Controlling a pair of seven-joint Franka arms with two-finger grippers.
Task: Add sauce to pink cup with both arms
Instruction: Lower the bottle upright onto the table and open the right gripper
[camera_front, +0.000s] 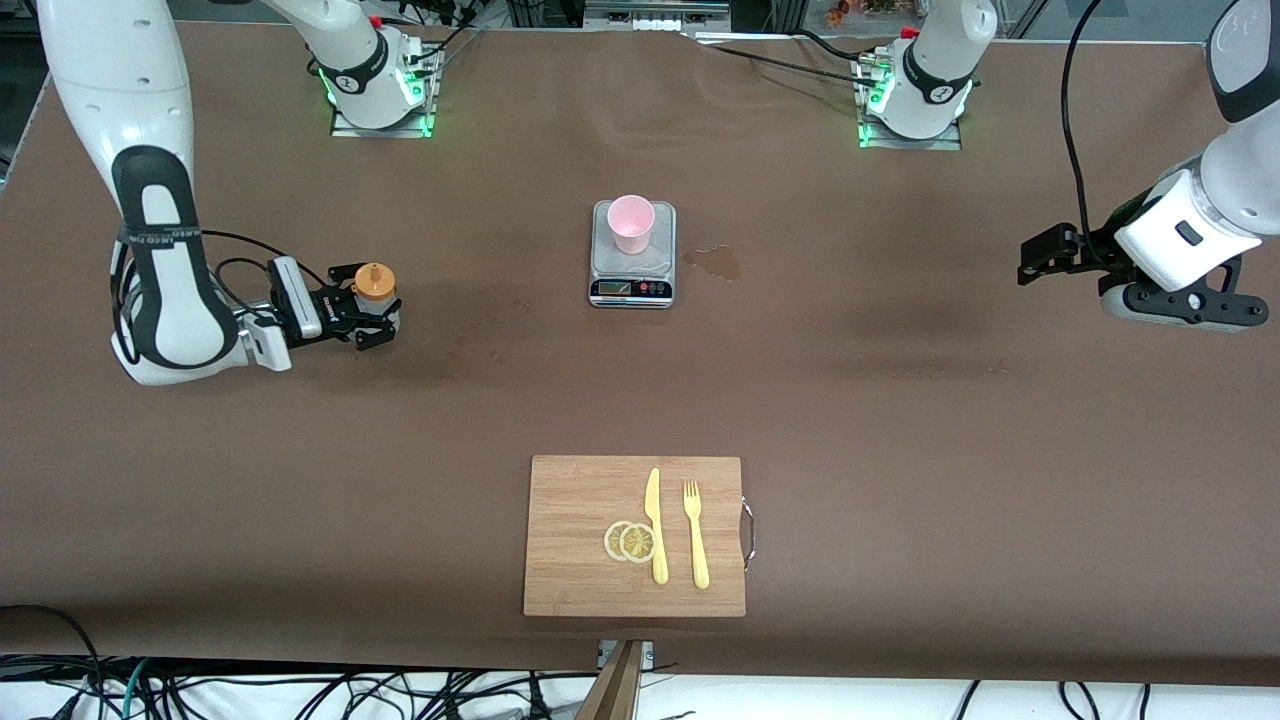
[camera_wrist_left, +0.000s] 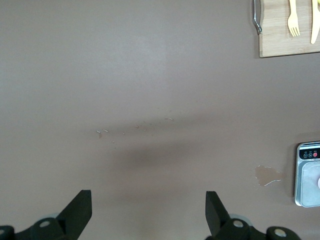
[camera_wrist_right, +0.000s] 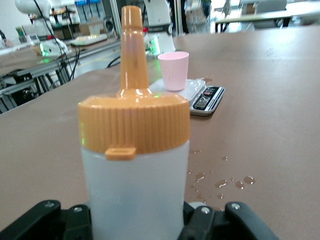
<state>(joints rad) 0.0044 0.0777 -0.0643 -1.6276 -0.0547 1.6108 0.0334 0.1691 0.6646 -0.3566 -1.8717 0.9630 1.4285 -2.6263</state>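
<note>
The right gripper (camera_front: 372, 322) clasps the sauce (camera_front: 376, 290) upright, toward the right arm's end from the scale (camera_front: 633, 286) bearing the cup (camera_front: 631, 223). The left gripper (camera_front: 1040, 257) waits, fingers spread.

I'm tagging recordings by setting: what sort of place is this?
Likely a robotics lab staged as a kitchen workbench: two bolted-down arms at a brown table, a pink cup on a digital scale, and a cutting board with plastic cutlery.
</note>
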